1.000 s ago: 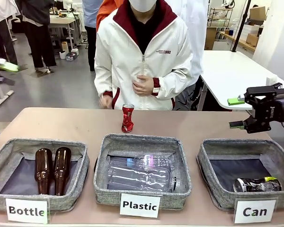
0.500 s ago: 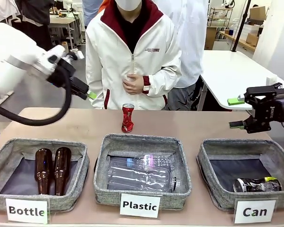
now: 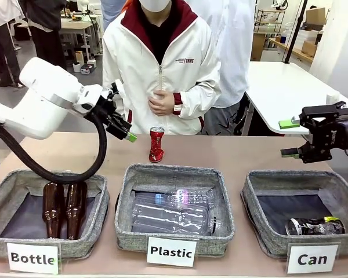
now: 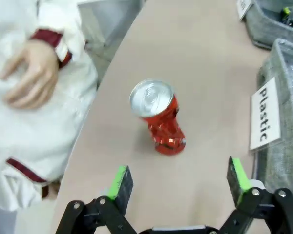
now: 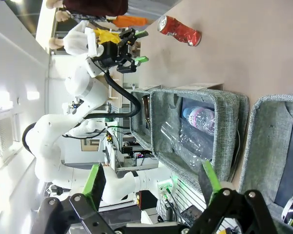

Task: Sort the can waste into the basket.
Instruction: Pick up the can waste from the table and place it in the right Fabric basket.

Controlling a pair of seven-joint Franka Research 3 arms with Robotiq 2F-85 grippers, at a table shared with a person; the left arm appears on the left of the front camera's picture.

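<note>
Left hand (image 4: 178,176) wide open, aimed at crushed red can (image 4: 158,119)

The left arm (image 3: 46,104) reaches in from the left with its white elbow raised and a black cable (image 3: 95,156) looping below it. Its wrist is bent so the left gripper (image 4: 179,175) points down and to the right over the far side of the table (image 3: 243,153), jaws spread wide with nothing between them. The right arm (image 3: 343,132) sits at the right edge, and the right gripper (image 3: 290,138) is level and aimed leftward, jaws apart and empty
</note>
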